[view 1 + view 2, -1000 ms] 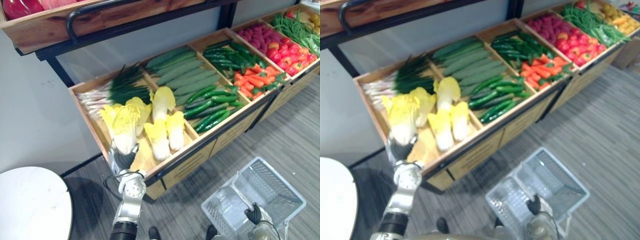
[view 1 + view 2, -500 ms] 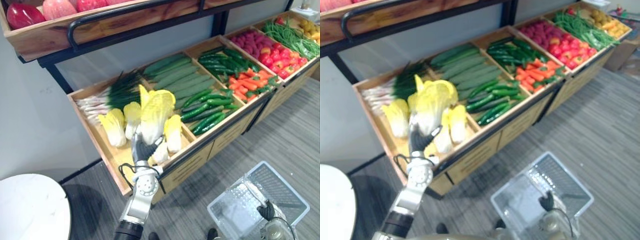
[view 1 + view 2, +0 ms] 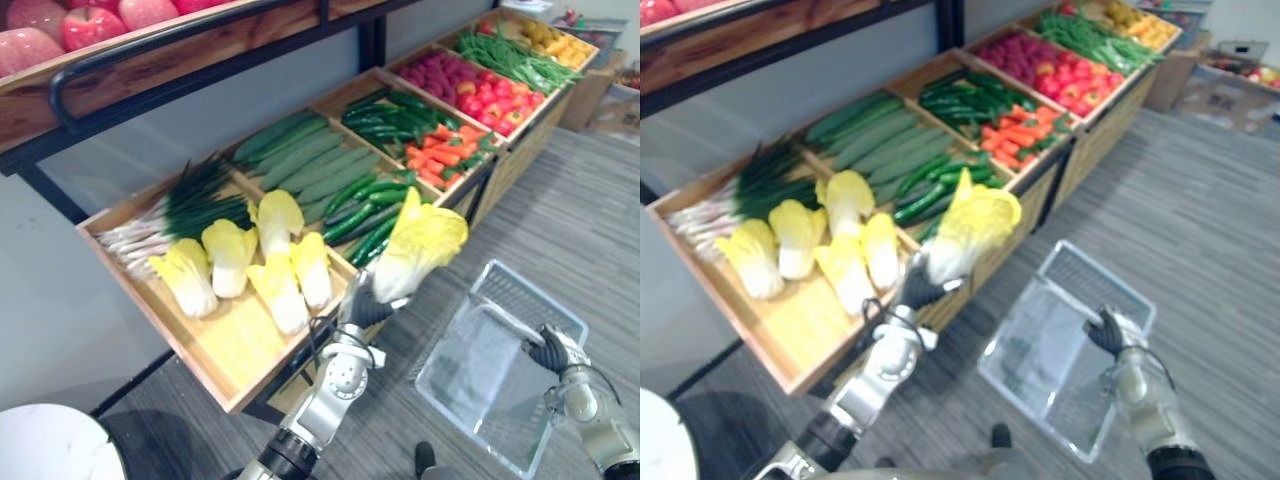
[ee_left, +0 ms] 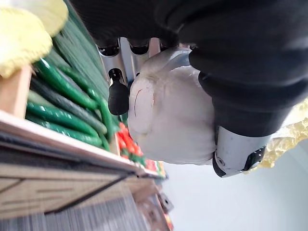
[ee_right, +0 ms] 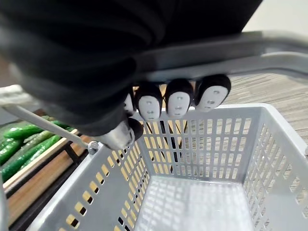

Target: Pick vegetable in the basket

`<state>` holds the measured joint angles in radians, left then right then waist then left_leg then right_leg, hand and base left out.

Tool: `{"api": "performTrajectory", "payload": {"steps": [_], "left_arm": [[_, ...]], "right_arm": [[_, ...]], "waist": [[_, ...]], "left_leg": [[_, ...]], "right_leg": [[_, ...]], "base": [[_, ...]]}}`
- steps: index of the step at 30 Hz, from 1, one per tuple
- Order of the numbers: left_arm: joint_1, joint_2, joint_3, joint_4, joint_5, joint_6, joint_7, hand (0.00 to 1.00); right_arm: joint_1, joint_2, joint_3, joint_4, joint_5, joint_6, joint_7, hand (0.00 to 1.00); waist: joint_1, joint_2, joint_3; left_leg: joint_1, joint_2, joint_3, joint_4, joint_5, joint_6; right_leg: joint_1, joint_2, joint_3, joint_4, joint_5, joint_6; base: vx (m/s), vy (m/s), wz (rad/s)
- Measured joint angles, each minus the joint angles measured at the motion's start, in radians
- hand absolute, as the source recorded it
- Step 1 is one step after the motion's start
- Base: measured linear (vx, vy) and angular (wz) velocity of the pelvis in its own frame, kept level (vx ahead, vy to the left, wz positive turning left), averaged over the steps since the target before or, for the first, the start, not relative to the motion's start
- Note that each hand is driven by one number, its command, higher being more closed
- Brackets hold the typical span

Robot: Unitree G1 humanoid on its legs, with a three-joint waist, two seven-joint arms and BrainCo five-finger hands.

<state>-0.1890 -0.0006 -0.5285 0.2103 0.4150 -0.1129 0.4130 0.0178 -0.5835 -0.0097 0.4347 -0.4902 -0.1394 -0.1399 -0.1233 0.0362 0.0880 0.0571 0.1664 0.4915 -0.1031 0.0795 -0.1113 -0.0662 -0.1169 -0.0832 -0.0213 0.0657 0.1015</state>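
— While the left hand (image 3: 362, 308) is raised, what does it hold?
— One napa cabbage (image 3: 420, 248). The fingers (image 4: 118, 96) and thumb are curled round its white stalk end, and the yellow leaves point up and away from the wrist.

— Where does that cabbage sit against the stand?
— In the air, lifted off the wooden crate (image 3: 225, 345). It hangs over the stand's front edge by the cucumbers (image 3: 365, 195), between the stand and the basket.

— And the basket?
— It is a grey plastic shopping basket (image 3: 445, 325), lower down on the robot's right, over striped grey carpet (image 3: 600, 200). The cabbage is apart from it, up and to its left, not inside.

— How is the basket carried?
— The right hand (image 3: 1108, 332) is clenched on the basket handle (image 5: 260, 48), with its dark-tipped fingers wrapped round the bar.

— What lies in the crate?
— Five other napa cabbages (image 3: 250, 265) lie side by side, with scallions (image 3: 195, 200) behind them. Long pale green gourds (image 3: 300, 155) fill the next compartment behind the cucumbers, and the carrots (image 3: 450, 158) come further along. Red apples (image 3: 90, 22) sit on the upper shelf.
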Motion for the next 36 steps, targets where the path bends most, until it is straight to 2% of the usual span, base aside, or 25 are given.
{"api": "performTrajectory", "payload": {"steps": [2, 7, 11, 15, 24, 26, 36], "left_arm": [[-0.019, -0.008, -0.051, 0.025, 0.000, -0.009, -0.027, 1.00], [-0.082, -0.035, -0.137, 0.112, -0.003, -0.012, -0.068, 1.00], [-0.110, -0.042, -0.190, 0.186, -0.004, -0.017, -0.088, 1.00], [-0.128, -0.047, -0.218, 0.263, -0.002, -0.017, -0.096, 1.00], [-0.171, -0.072, -0.231, 0.405, 0.003, -0.032, -0.084, 1.00], [-0.177, -0.076, -0.233, 0.438, 0.039, -0.032, -0.077, 1.00], [-0.188, -0.080, -0.253, 0.553, 0.072, -0.029, -0.078, 1.00]], "right_arm": [[-0.010, -0.012, 0.006, -0.034, 0.013, 0.000, 0.022, 1.00], [-0.012, -0.031, 0.019, -0.078, 0.041, 0.000, 0.061, 1.00], [-0.013, -0.030, 0.026, -0.116, 0.111, 0.000, 0.084, 1.00], [-0.015, -0.027, 0.040, -0.136, 0.145, 0.000, 0.102, 1.00], [-0.015, 0.006, 0.059, -0.136, 0.145, 0.009, 0.104, 1.00], [-0.015, 0.016, 0.059, -0.132, 0.145, 0.011, 0.104, 1.00], [-0.015, 0.025, 0.064, -0.110, 0.144, 0.028, 0.104, 1.00]], "waist": [[-0.013, 0.000, 0.000], [-0.018, 0.000, 0.000], [-0.027, -0.001, 0.001], [-0.031, -0.002, 0.001], [-0.038, -0.011, 0.006], [-0.040, -0.016, 0.009], [-0.041, -0.020, 0.009]], "left_leg": [[0.005, 0.000, 0.012, 0.000, 0.000, -0.001], [0.008, 0.001, 0.021, 0.000, -0.002, -0.001], [0.008, 0.002, 0.019, 0.000, -0.003, 0.000], [0.005, 0.000, 0.018, 0.000, -0.005, 0.001], [0.001, -0.002, 0.006, 0.000, -0.005, 0.002], [0.001, -0.003, -0.001, 0.000, -0.005, 0.002], [0.001, -0.002, -0.005, 0.000, -0.005, 0.002]], "right_leg": [[-0.002, 0.002, 0.011, -0.002, 0.005, 0.000], [-0.002, 0.004, 0.024, -0.015, 0.015, 0.002], [-0.002, 0.002, 0.024, -0.016, 0.015, 0.004], [-0.002, -0.002, 0.023, -0.019, 0.018, 0.003], [0.002, -0.005, 0.012, -0.022, 0.019, 0.003], [0.002, -0.005, 0.012, -0.022, 0.019, 0.003], [0.003, -0.004, 0.011, -0.022, 0.019, 0.003]], "base": [[-0.01, -0.001, -0.14], [0.00, -0.004, -0.10], [0.00, 0.000, 0.00], [0.01, 0.000, 0.01], [0.01, -0.003, 0.03], [0.00, 0.000, 0.00], [0.00, 0.000, 0.00]]}}
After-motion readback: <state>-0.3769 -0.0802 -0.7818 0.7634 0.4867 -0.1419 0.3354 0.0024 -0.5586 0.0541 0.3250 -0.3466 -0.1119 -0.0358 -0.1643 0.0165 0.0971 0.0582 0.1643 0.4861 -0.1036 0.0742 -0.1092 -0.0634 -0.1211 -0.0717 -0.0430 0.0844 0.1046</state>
